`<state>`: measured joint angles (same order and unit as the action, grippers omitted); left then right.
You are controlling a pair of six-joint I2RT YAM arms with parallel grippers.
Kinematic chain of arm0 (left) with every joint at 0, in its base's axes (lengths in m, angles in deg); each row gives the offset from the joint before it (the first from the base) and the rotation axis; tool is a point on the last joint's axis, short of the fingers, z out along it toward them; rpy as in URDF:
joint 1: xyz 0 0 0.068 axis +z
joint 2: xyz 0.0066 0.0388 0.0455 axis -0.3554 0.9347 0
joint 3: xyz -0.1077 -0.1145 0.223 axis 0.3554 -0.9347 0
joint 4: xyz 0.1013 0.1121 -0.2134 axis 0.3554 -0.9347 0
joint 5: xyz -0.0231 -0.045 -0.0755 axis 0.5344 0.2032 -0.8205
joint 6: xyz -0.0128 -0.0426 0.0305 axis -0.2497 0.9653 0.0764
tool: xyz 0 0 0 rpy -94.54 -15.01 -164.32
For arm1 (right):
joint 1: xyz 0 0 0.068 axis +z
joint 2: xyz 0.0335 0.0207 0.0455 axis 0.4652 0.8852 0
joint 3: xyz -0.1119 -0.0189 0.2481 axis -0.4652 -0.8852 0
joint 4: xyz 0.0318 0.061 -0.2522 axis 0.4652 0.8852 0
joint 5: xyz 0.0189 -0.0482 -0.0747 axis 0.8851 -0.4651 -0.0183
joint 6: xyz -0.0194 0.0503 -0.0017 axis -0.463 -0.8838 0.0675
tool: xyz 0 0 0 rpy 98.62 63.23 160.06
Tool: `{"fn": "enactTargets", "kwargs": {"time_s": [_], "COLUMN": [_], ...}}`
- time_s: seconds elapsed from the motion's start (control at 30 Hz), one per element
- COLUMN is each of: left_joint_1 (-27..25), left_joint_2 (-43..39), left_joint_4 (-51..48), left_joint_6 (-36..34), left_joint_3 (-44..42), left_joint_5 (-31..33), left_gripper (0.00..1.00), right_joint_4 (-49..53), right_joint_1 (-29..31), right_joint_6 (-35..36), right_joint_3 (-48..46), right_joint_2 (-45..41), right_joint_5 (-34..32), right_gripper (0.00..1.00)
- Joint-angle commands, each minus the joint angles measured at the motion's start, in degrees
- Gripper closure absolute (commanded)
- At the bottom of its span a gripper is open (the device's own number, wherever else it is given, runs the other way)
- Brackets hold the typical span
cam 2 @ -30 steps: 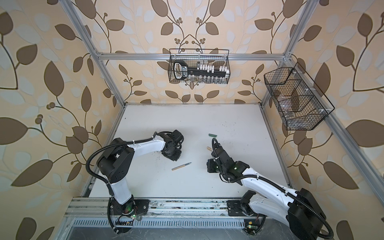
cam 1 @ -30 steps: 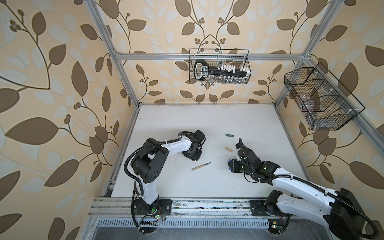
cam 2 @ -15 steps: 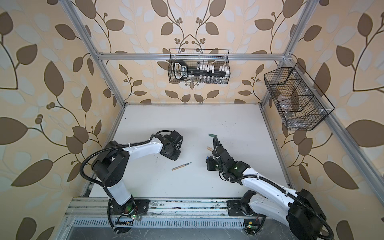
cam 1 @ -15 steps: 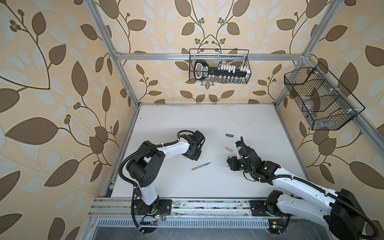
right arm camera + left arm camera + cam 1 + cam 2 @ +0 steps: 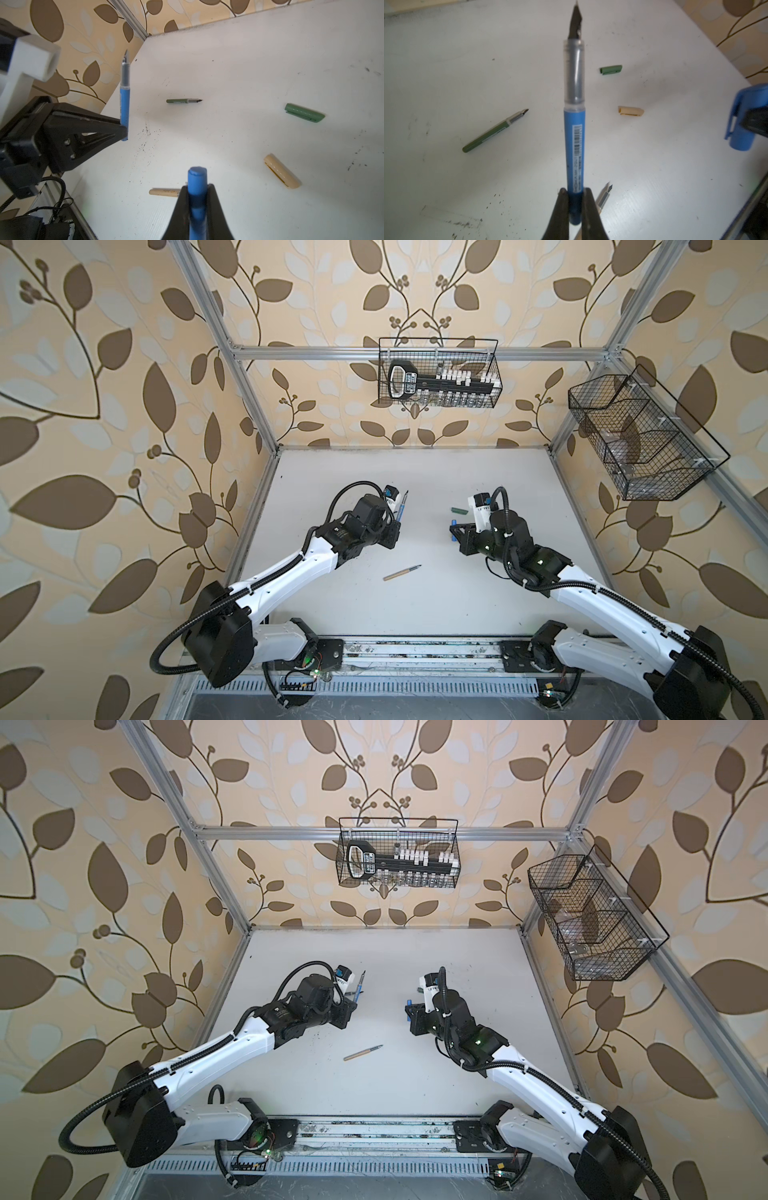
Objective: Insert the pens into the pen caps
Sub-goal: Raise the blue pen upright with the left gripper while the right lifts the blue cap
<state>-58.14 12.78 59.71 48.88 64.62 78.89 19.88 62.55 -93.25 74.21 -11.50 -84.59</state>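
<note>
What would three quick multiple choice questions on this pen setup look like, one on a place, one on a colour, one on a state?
1. Where is the green cap? A. lying on the table; B. held in the air; C. pushed onto a pen.
2. Which colour is the cap in the right gripper? A. tan; B. blue; C. green.
3. The jaws of the left gripper are: A. wide open; B. shut on nothing; C. shut on the blue pen.
Answers: 1 A, it lies loose there; 2 B, a blue cap sits between its jaws; 3 C, they clamp the barrel's rear end.
</note>
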Motion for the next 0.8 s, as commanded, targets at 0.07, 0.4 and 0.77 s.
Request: {"fn": "enactTargets", "kwargs": {"time_s": [0.07, 0.4, 0.77], "left_joint_1": [-1.5, -13.7, -18.8], "left_joint_2": [-6.9, -11.3, -13.6], "left_joint_4": [13.4, 25.9, 28.7], "left_joint_6": [2.5, -3.2, -5.7], "left_joint_3": [-6.3, -15.1, -16.4], "left_joint_5": [-8.2, 11.3, 6.9], "left_gripper": [1.00, 1.00, 1.00], "right_joint_4": [-3.4, -8.8, -13.6], "right_joint_1": [0.1, 1.1, 5.3], "right_joint_6": [4.5, 9.3, 11.8], "right_joint_3": [4.8, 6.7, 7.3], "right_joint_2": [-2.0, -5.1, -8.2], "right_joint_5": [4.0, 4.9, 5.5], "right_gripper": [0.96, 0.97, 0.98]}}
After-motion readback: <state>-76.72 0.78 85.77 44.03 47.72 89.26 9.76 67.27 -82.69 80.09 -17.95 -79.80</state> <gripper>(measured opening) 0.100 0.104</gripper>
